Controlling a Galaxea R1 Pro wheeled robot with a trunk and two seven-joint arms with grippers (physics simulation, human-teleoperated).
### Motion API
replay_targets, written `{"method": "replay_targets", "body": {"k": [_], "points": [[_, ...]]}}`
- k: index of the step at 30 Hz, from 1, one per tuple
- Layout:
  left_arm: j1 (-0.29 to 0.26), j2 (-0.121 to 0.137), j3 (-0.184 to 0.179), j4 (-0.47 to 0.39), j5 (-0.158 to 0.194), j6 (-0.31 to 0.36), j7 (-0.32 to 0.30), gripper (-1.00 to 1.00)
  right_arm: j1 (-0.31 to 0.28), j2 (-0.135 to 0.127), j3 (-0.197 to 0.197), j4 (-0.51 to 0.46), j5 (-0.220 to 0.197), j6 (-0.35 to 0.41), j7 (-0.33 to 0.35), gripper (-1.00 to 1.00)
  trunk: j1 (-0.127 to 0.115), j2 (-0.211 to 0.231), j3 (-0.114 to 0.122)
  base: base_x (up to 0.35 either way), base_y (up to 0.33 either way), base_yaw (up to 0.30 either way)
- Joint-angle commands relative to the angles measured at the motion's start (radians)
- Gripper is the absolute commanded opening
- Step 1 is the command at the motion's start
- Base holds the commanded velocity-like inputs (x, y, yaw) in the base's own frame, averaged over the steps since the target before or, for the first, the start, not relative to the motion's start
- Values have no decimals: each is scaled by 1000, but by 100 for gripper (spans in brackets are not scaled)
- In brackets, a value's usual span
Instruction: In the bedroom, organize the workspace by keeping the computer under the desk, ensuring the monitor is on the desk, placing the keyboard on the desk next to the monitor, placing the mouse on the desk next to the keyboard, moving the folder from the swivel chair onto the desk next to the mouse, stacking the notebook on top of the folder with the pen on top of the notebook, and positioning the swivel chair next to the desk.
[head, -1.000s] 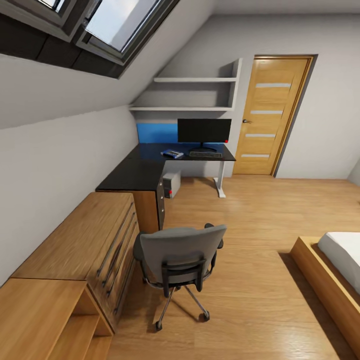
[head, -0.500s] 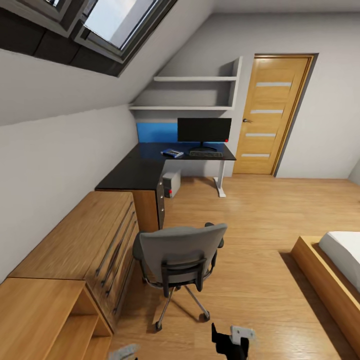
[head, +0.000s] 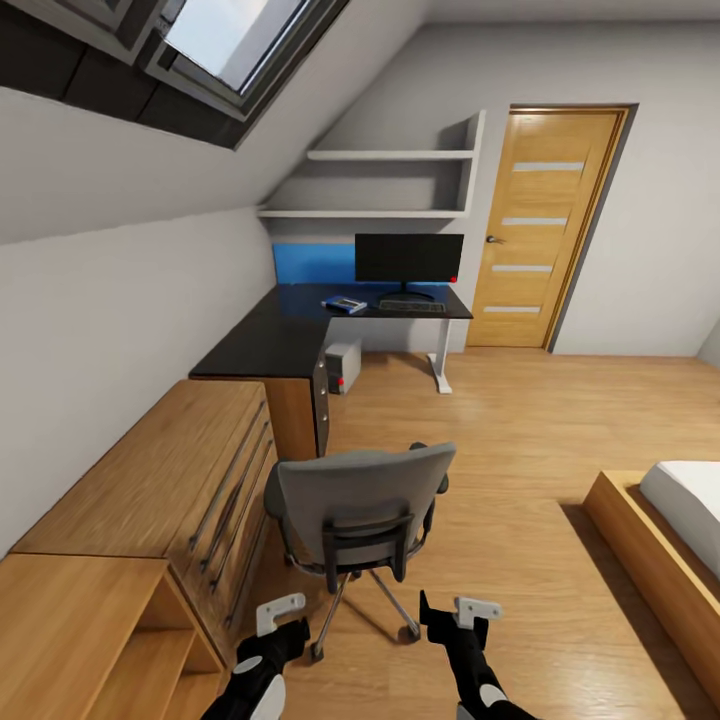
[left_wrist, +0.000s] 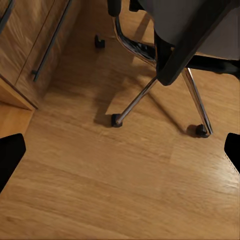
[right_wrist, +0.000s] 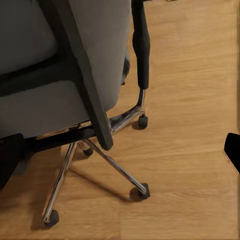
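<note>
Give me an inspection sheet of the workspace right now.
Surface: desk, black top, mostly bare.
Job's things: monitor and keyboard on desk; folder left of keyboard; computer under desk; swivel chair away from desk, beside wooden dresser.
Clutter: nothing seen.
Grippers: left claw and right claw open, empty, behind the chair.
Cables: nothing seen.
Surroundings: door, bed, wall shelves.

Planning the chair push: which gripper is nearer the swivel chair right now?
Roughly even, the right if either. The right gripper sits just behind the swivel chair, by its rear castor; the left gripper is behind its other side. Neither touches it.
</note>
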Motion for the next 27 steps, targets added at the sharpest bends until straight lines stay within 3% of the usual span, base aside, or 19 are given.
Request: {"method": "replay_targets", "body": {"k": [1,14,27], "points": [[-1,0,-6,-1,6,-6,8,100,-1,0,9,8,-3,-20,-9,100,4,-8,-5,0,0,0],[-1,3,-4,3,10,-24,8,100,2,9,11,15,-6,-83,-10,100,54,-99,-45,0,0,0],[-1,7,-4,5,11,-24,9,100,2,25,9,16,-5,-87,-8,100,100,-183,-83,0,0,0]]}}
